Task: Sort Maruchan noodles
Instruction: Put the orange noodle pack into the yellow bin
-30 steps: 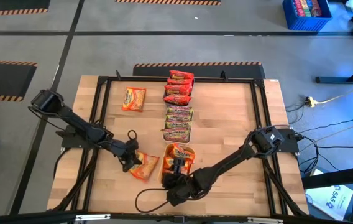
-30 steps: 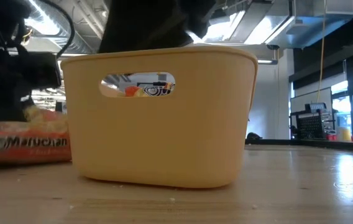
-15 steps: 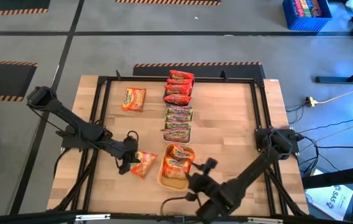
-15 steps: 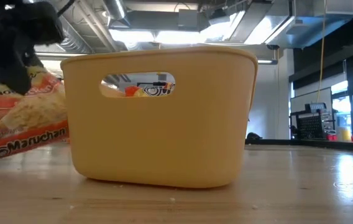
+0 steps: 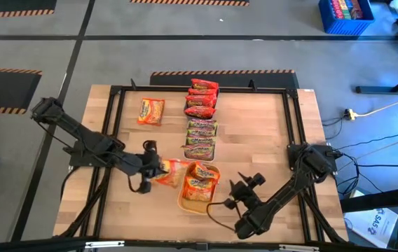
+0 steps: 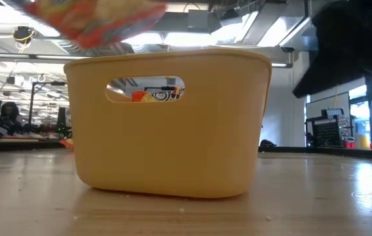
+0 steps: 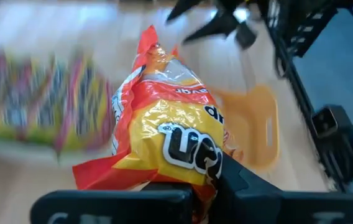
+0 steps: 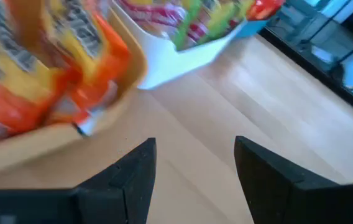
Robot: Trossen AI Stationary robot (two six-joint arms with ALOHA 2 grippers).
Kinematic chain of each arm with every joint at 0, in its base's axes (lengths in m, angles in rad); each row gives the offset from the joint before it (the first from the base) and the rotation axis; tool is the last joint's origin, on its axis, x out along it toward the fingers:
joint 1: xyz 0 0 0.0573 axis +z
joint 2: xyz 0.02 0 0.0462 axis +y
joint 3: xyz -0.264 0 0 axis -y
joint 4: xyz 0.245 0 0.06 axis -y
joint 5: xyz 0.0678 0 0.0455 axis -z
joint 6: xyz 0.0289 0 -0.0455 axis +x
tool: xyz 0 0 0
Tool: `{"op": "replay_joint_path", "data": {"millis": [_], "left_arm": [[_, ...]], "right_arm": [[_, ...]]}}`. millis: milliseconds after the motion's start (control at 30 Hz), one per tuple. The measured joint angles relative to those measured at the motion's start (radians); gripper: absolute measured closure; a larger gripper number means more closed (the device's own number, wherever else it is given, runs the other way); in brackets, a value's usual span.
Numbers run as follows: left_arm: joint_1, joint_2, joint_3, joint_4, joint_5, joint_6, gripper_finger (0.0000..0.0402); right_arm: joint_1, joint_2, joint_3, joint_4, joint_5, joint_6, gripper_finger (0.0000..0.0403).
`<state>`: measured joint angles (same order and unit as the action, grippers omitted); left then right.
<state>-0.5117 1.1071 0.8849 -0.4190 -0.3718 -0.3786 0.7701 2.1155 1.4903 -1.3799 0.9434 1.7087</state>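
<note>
My left gripper [image 5: 150, 166] is shut on an orange-yellow Maruchan packet [image 5: 172, 172], just left of the orange-yellow tray [image 5: 183, 201]. In the low view the packet [image 6: 94, 19] hangs above the tray's [image 6: 166, 131] rim. Orange-yellow packets [image 5: 200, 179] lie in that tray. My right gripper [image 5: 248, 185] is open, right of the tray and touching nothing; its wrist view shows its gripper [image 8: 195, 165] over bare wood. Another orange-yellow packet [image 5: 151, 110] lies flat near the far left. Red packets [image 5: 202, 96] and green-and-red packets [image 5: 201, 138] fill the trays beyond. My left gripper pinches the orange-yellow packet between its two fingers at the packet's near end [image 7: 195, 180], coming at a downward slant from the table's left. The packet is lifted clear of the table and sticks out past the fingers toward the orange-yellow tray [image 7: 254, 127].
A dark metal frame [image 5: 293, 133] runs around the table's working area. The white tray with green-and-red packets [image 8: 195, 28] stands right behind the orange-yellow tray. Bare wood lies to the right of the trays [image 5: 262, 133] and along the near left [image 5: 108, 203].
My left gripper has lifted the orange-yellow packet off the table and carried it up and right toward the orange-yellow tray. My right gripper has drawn back from over that tray toward the table's right, leaving packets lying in it.
</note>
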Motion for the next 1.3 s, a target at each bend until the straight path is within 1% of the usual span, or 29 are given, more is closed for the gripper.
{"op": "replay_joint_path", "data": {"millis": [100,200,267,367,433,500,567,633,733,800,967,1167,1300], "left_arm": [[0.001,0.086,0.069,0.056,-0.011,0.127,0.0388],[0.003,0.198,0.166,0.055,-0.009,0.236,0.0388],[0.003,0.272,0.233,0.032,0.019,0.296,0.0388],[0.004,0.377,0.330,0.023,0.089,0.382,0.0387],[0.003,0.442,0.398,-0.022,0.111,0.432,0.0387],[0.005,0.507,0.459,-0.102,0.113,0.468,0.0387],[0.013,0.564,0.509,-0.178,0.120,0.486,0.0387],[0.023,0.610,0.543,-0.218,0.152,0.494,0.0387],[0.036,0.673,0.577,-0.250,0.241,0.510,0.0387],[0.040,0.706,0.589,-0.285,0.281,0.532,0.0387],[0.063,0.754,0.592,-0.314,0.305,0.556,0.0386],[0.102,0.785,0.593,-0.309,0.420,0.557,0.0386],[0.106,0.786,0.593,-0.306,0.420,0.561,0.0382]], "right_arm": [[0.002,-0.001,-0.028,-0.035,0.003,0.047,0.0205],[0.003,-0.001,-0.039,-0.042,-0.003,0.052,0.0205],[0.002,-0.001,-0.040,-0.045,-0.021,0.051,0.0205],[0.002,-0.001,-0.040,-0.045,-0.033,0.044,0.0205],[0.002,-0.001,-0.040,-0.051,-0.039,0.042,0.0205],[0.002,-0.001,-0.040,-0.053,-0.048,0.042,0.0205],[0.002,-0.001,-0.040,-0.048,-0.064,0.042,0.0205],[0.002,-0.001,-0.040,-0.036,-0.072,0.042,0.0205],[0.002,-0.001,-0.040,-0.032,-0.072,0.041,0.0205],[0.002,-0.001,-0.040,-0.030,-0.071,0.041,0.0205],[0.002,-0.001,-0.040,-0.023,-0.054,0.041,0.0205],[0.002,-0.001,-0.040,-0.009,-0.054,0.041,0.0205],[0.002,-0.001,-0.040,0.002,-0.044,0.041,0.0205]]}}
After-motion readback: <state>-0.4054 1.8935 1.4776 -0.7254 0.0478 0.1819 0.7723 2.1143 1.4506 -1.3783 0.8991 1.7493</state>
